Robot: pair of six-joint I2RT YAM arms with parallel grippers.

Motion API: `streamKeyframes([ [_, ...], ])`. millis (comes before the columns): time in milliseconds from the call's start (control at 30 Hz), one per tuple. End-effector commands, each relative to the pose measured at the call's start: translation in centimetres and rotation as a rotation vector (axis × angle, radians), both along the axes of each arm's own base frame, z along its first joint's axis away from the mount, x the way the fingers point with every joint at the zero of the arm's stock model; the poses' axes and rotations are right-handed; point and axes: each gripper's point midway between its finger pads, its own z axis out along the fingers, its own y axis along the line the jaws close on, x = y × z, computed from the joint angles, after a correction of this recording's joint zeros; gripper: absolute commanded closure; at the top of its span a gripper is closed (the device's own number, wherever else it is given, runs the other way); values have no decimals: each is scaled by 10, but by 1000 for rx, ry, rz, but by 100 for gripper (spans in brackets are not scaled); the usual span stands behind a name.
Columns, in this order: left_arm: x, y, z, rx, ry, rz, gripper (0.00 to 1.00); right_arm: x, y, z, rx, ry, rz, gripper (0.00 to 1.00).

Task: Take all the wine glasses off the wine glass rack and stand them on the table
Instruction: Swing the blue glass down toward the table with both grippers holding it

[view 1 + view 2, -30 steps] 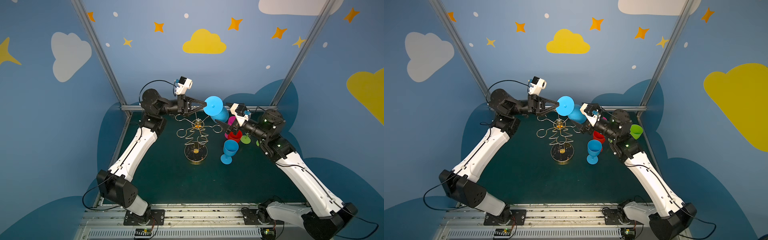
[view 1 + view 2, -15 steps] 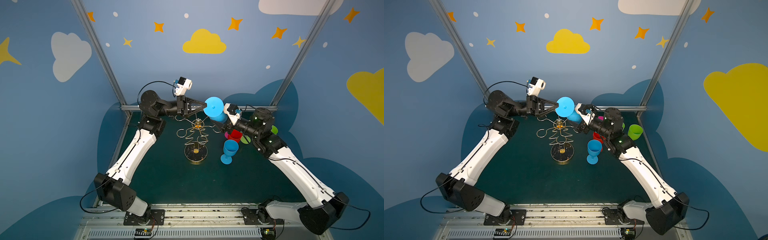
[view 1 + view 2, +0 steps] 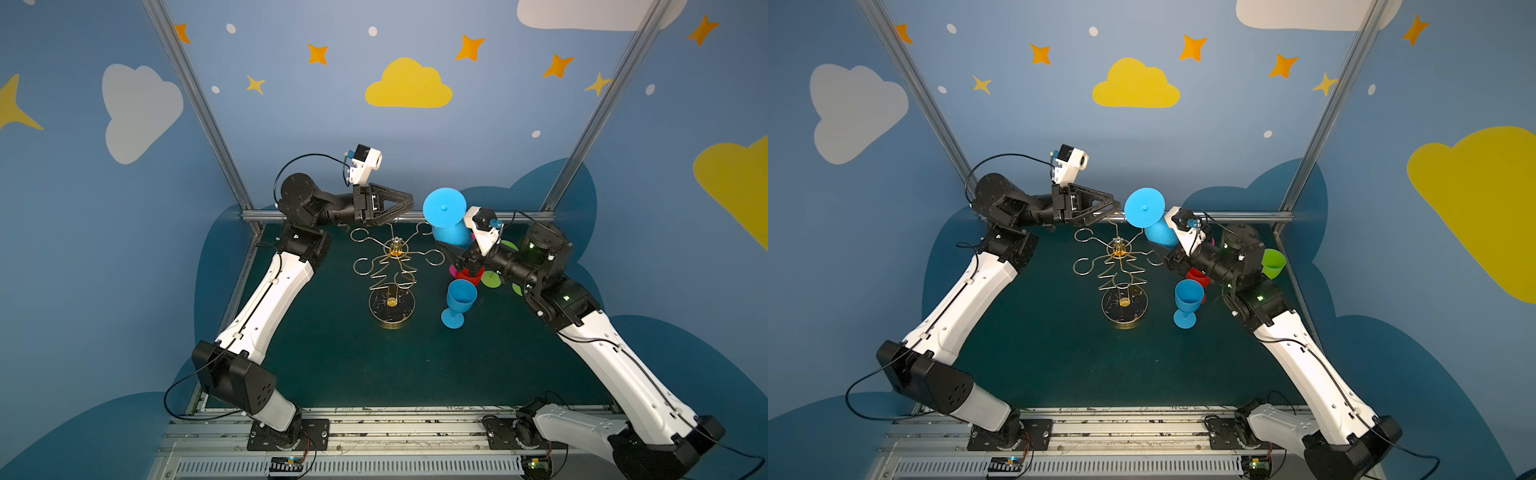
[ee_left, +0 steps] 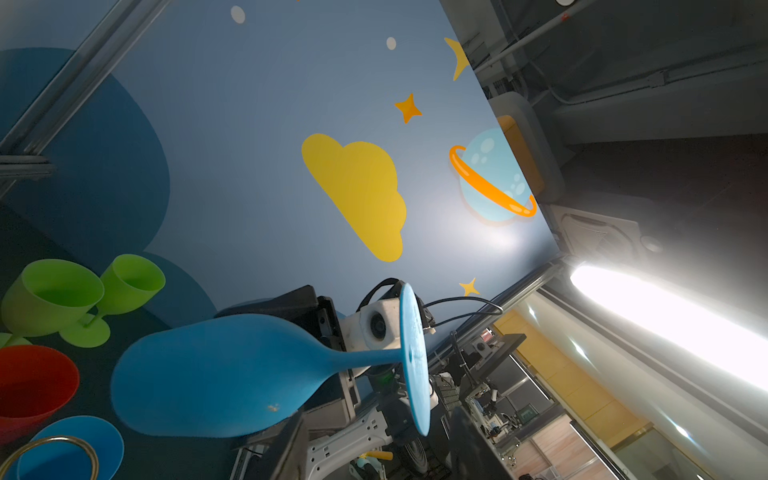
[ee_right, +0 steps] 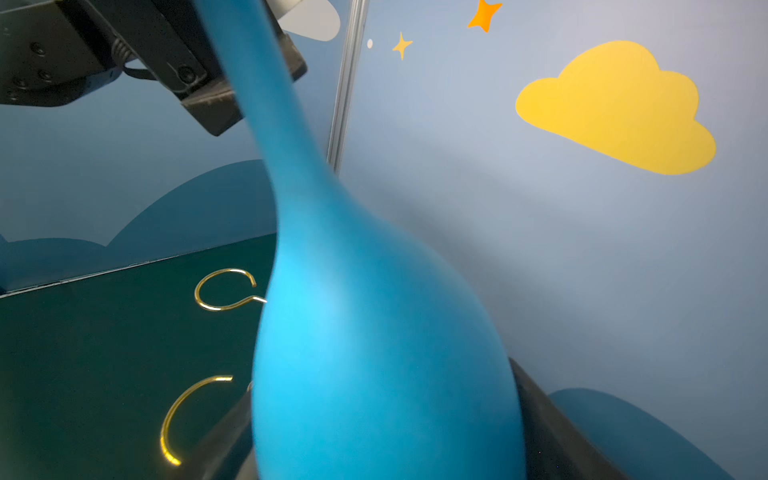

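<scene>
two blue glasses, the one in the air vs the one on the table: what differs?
Pose: the raised blue glass is tilted foot-up, bowl down; the standing blue glass is upright, mouth up.
Support: the raised blue glass is off the table, its bowl between the fingers of the right gripper; the standing blue glass rests on its own foot on the table.
Shared: same blue, same stemmed shape.
</scene>
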Motion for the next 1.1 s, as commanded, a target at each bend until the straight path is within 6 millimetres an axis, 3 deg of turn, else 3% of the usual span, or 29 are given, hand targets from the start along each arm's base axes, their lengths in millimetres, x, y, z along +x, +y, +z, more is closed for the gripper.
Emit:
streamKeyframes([
  [0,10,3,5,-12,-104,60,41,-10,-21,-4,-5,130,-88,59],
  [233,35,-1,-16,50,-473,257,42,-28,-52,-37,-85,363,-213,66],
  [433,34,-11,-44,187,-953,438,43,-46,-59,-47,-114,506,-217,74],
  [533,30,-11,-50,176,-1126,523,44,-52,-59,-49,-115,540,-209,76],
  [767,13,-24,-55,182,-1347,546,45,-53,-49,-52,-103,599,-172,79],
  [1067,-4,-38,-57,175,-1449,503,46,-48,-30,-57,-96,637,-121,81],
])
